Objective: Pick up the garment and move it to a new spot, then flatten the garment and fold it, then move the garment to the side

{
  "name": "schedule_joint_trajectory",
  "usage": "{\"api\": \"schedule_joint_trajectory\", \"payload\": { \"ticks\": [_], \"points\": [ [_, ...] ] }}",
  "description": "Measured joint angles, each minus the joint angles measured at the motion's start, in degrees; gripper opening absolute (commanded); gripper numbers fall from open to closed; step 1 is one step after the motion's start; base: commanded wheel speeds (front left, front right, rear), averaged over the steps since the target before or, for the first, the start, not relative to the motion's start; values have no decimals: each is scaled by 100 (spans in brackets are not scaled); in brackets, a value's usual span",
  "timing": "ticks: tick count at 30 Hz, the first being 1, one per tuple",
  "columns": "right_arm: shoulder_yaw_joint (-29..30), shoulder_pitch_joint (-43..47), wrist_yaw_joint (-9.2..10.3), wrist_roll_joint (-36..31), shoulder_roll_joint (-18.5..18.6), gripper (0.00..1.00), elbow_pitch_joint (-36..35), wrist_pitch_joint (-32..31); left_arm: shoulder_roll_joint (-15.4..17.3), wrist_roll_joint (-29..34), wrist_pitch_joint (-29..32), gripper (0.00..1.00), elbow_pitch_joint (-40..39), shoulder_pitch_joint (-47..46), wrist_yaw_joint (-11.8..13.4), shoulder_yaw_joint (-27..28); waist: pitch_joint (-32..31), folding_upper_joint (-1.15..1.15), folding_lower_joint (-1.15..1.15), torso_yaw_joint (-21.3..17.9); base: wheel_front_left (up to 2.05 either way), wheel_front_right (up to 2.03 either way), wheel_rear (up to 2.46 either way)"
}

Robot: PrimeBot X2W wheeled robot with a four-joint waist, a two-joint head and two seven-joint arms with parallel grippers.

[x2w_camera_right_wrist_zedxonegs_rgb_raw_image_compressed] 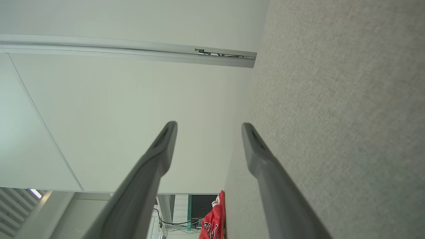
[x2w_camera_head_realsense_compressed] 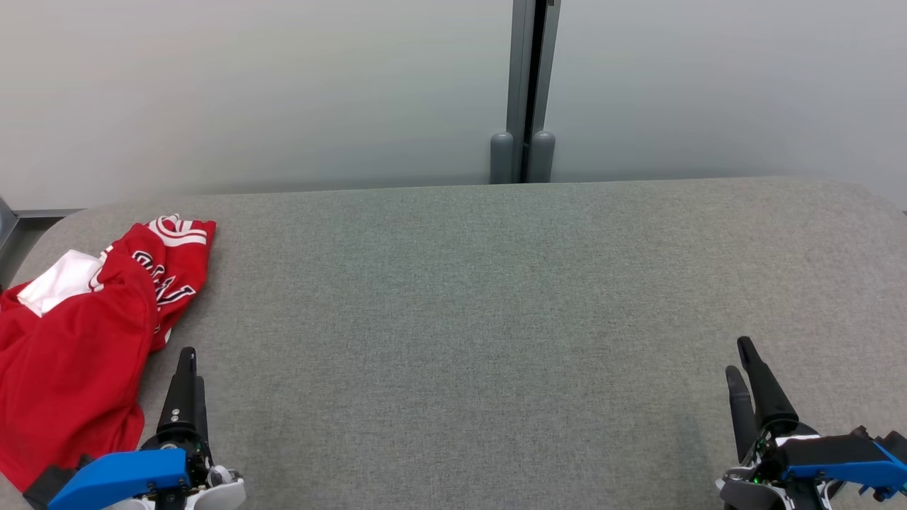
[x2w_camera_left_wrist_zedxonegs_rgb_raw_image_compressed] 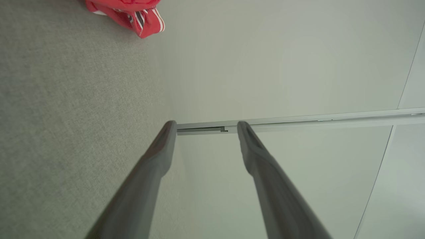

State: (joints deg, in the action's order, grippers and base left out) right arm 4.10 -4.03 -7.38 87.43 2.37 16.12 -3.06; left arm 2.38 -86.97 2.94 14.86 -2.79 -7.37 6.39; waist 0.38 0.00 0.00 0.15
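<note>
Garment (x2w_camera_head_realsense_compressed: 78, 340), red with white stripes and dark-edged white lettering, lies crumpled in a loose heap at the left end of the table (x2w_camera_head_realsense_compressed: 453, 319). A white patch shows near the top of the heap, and nothing holds it. The table is covered in grey woven cloth, with rounded far corners.

The left gripper (x2w_camera_head_realsense_compressed: 188, 361) hangs over the table's near left part, just beside the garment's right edge. Its two dark fingers point toward the table's far side. The left wrist view shows them spread wide with nothing between them, so this claw is released. Whether its blue housing touches the cloth of the garment I cannot tell.

The right gripper (x2w_camera_head_realsense_compressed: 738, 358) hangs over the table's near right part, well apart from the garment. Its fingers are also parted and empty (the right wrist view shows the gap plainly).

Beyond the table's far edge stand pale wall panels, with a grey post (x2w_camera_head_realsense_compressed: 528, 92) rising behind the table's middle.
</note>
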Motion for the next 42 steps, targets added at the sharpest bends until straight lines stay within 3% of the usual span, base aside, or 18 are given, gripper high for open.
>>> {"api": "schedule_joint_trajectory", "payload": {
  "ticks": [42],
  "points": [
    [-436, -164, -1, -3907, 8, 100, -299, 881, 10, 4540, -870, 100, -442, -60, 37, -93, -4, 0, 0, 43, 0, 0, 0]
  ]
}}
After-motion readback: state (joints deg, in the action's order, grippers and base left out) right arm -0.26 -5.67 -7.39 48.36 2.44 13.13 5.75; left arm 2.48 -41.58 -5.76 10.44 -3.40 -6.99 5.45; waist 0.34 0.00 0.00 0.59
